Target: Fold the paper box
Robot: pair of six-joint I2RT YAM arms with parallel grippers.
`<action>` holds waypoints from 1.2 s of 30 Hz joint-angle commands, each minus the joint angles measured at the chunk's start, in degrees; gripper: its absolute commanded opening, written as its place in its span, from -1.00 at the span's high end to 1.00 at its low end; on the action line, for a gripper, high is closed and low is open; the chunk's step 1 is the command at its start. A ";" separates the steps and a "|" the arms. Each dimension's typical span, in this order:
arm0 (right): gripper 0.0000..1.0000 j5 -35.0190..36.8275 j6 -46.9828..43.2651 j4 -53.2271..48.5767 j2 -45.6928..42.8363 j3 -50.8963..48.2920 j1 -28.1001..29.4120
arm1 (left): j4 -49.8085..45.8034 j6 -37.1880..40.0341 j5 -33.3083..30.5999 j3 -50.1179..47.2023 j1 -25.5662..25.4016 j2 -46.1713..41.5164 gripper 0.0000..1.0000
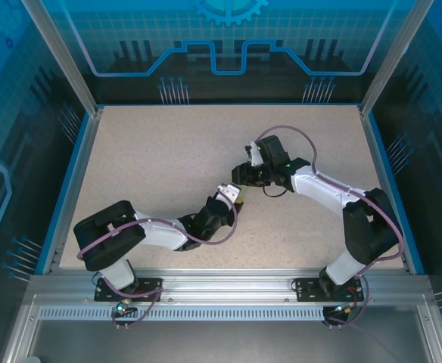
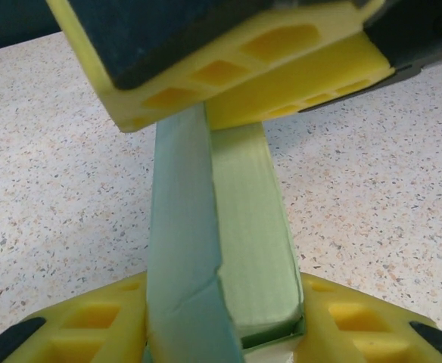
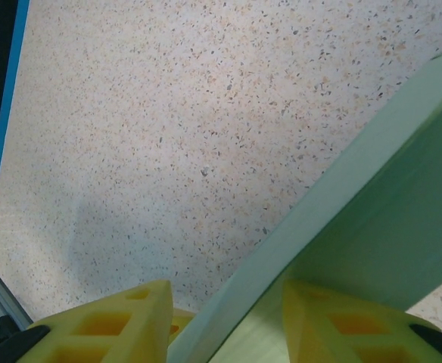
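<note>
**While both grippers pinch it, the box needs a square squeeze**

As the paper box (image 2: 244, 227) hangs clear of the speckled surface (image 3: 168, 113), it runs up the middle of the left wrist view as a slim mint-green slab. The left gripper (image 2: 225, 336) clamps its lower end between yellow fingers at the bottom of the frame. The right gripper (image 2: 206, 113) pinches its upper end at the top. Near the bottom of the darker left panel there is a crease and a lifted edge, so the step in hand looks like closing that end. Doing it well likely means anchoring with one gripper while the other presses the loose panel flush, without twisting the thin card. Whether the box holds anything I cannot tell, as its inside is hidden.
</note>
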 commanded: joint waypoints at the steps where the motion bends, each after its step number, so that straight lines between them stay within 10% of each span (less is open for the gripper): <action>1: 0.11 -0.36 -1.25 -2.78 -1.91 2.22 -0.90 | 0.36 1.55 2.96 -1.41 1.22 -0.38 0.25; 10: -0.09 -1.59 -8.56 -5.79 -7.95 2.66 -5.96 | -1.94 4.36 14.53 -1.94 6.83 -4.41 0.39; 36: -0.09 -6.82 -71.38 -7.12 -2.36 7.52 -12.54 | -13.84 21.08 58.06 1.30 30.82 -11.91 0.41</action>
